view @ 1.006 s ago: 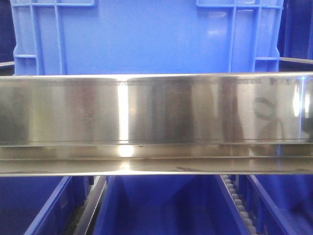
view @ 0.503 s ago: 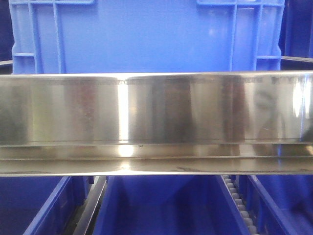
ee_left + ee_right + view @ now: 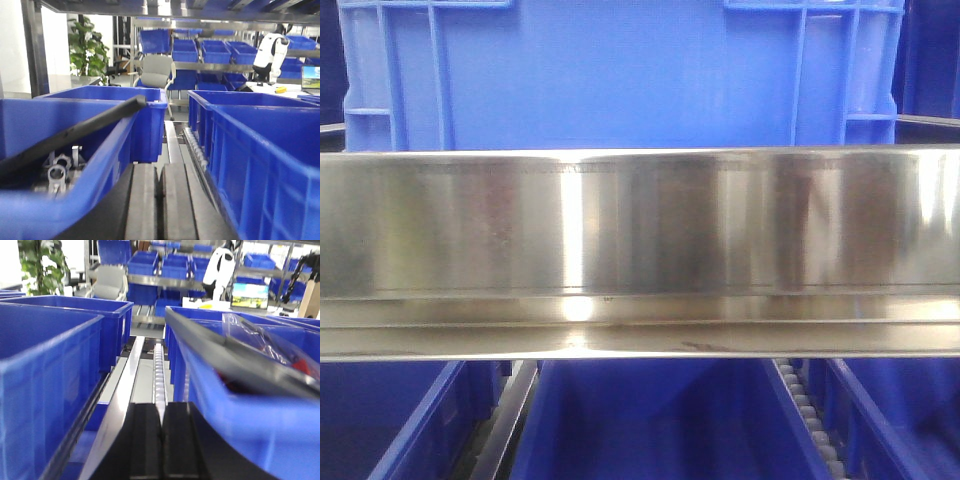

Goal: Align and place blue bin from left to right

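Observation:
A large blue bin point(image 3: 620, 75) with ribbed corners fills the top of the front view, standing behind a steel rail point(image 3: 640, 225). In the left wrist view my left gripper point(image 3: 159, 175) is shut with nothing in it, low in the gap between a blue bin holding metal parts point(image 3: 107, 150) and another blue bin point(image 3: 260, 150). In the right wrist view my right gripper point(image 3: 161, 412) is also shut and empty, between a blue bin on its left point(image 3: 45, 365) and a blue bin holding a plastic bag point(image 3: 235, 410). Neither gripper shows in the front view.
A roller track point(image 3: 159, 375) and steel shelf rails run ahead between the bins. More blue bins point(image 3: 650, 420) sit on the level below. Shelves of blue bins point(image 3: 215, 50), a grey chair point(image 3: 156, 70), a plant point(image 3: 87, 40) and a white robot point(image 3: 270, 50) stand beyond.
A dark reflection on the right part of the steel rail has faded away. The bin behind the rail has barely shifted.

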